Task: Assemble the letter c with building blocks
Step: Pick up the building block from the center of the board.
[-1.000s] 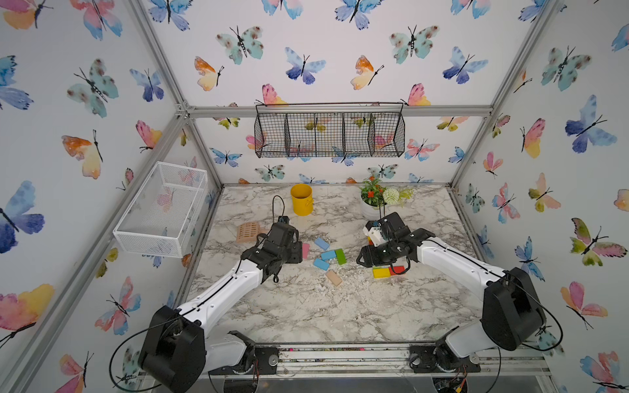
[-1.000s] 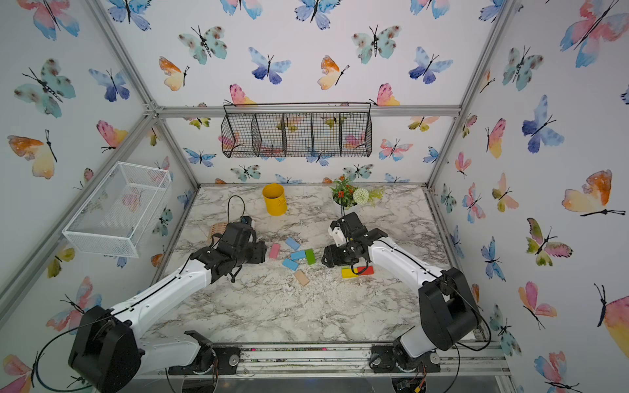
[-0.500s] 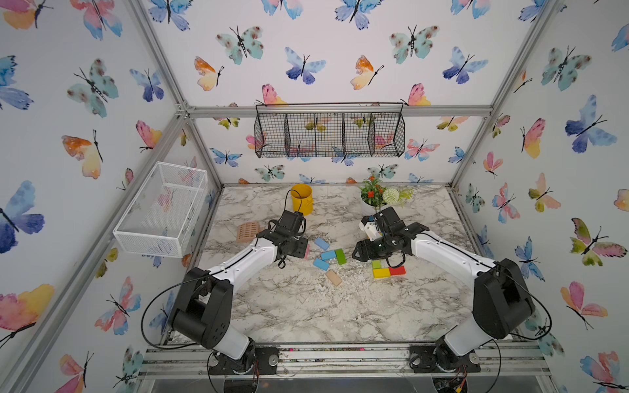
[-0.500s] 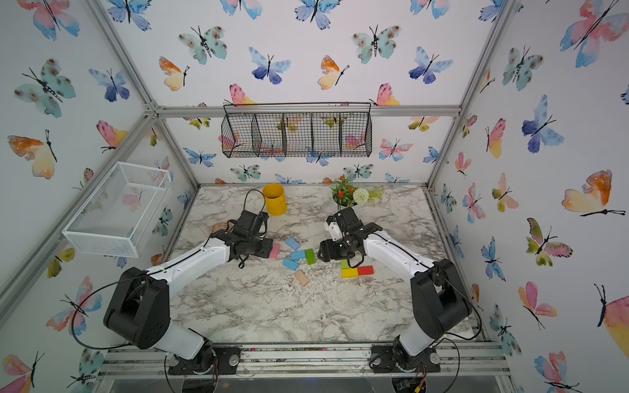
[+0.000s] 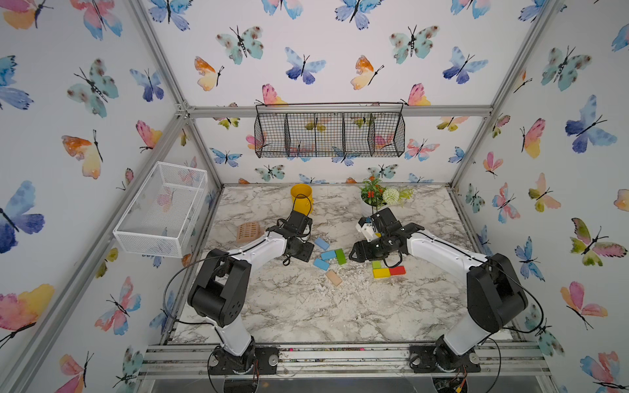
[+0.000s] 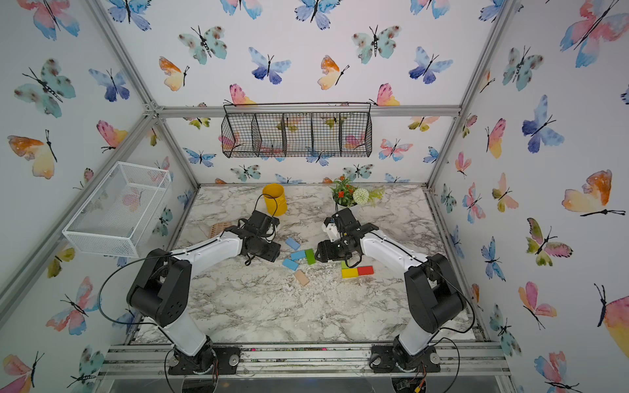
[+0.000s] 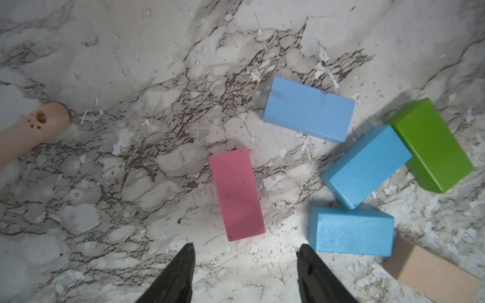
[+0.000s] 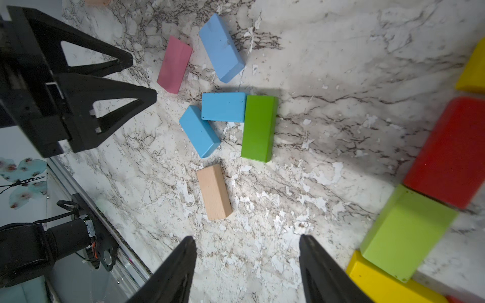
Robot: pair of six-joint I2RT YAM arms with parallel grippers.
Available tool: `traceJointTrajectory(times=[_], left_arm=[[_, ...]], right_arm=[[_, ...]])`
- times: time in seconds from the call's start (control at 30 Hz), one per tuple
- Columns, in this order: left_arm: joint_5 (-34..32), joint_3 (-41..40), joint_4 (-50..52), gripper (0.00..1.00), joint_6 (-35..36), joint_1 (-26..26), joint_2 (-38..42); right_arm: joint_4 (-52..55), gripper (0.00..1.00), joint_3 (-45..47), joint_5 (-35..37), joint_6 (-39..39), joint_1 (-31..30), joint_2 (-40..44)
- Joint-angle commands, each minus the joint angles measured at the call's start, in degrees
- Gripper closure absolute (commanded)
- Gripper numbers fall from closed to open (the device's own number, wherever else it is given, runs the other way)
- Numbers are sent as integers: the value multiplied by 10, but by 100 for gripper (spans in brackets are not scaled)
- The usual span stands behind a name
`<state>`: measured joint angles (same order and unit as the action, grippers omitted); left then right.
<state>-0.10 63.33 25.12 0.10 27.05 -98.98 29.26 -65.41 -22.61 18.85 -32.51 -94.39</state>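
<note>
Since left pincer (image 7: 246, 246) advanced, pink block (image 7: 237, 194) nearer

We see white links (image 5: 439, 251) on both arms (image 5: 262, 248), black joints (image 5: 218, 292), looping black cables (image 5: 165, 296), and black triangular open-frame fingers (image 8: 105, 90).

Two groups of blocks on the marble desk (image 5: 306, 306).
Mid-desk, a green wooden block (image 5: 340, 256) touches the right end of a blue wooden block (image 5: 328, 255), and a tan wooden block (image 5: 334, 278) lies just in front of them. Further right, a yellow block (image 5: 380, 273) and a red block (image 5: 397, 271) touch end to end.
</note>
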Motion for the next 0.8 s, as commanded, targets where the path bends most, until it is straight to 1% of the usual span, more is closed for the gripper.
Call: traceJointTrajectory(times=[0.0,0.17,0.3,0.43,0.67,0.77], left_arm=[[2,21,21,37,11,-4,-32],[-24,44,30,39,20,-5,-55],[-9,62,40,41,22,-9,-69],[-4,79,53,45,19,-9,-87],[3,100,74,46,13,-11,-116],[13,103,76,50,9,-13,-121]], right_arm=[[-3,34,3,-11,-1,-4,-1],[-3,34,5,-15,-6,-3,-1],[-1,34,7,-15,-9,-3,1],[-1,35,8,-15,-12,-3,2],[0,35,12,-13,-11,-3,11],[-1,35,16,-12,-9,-3,17]])
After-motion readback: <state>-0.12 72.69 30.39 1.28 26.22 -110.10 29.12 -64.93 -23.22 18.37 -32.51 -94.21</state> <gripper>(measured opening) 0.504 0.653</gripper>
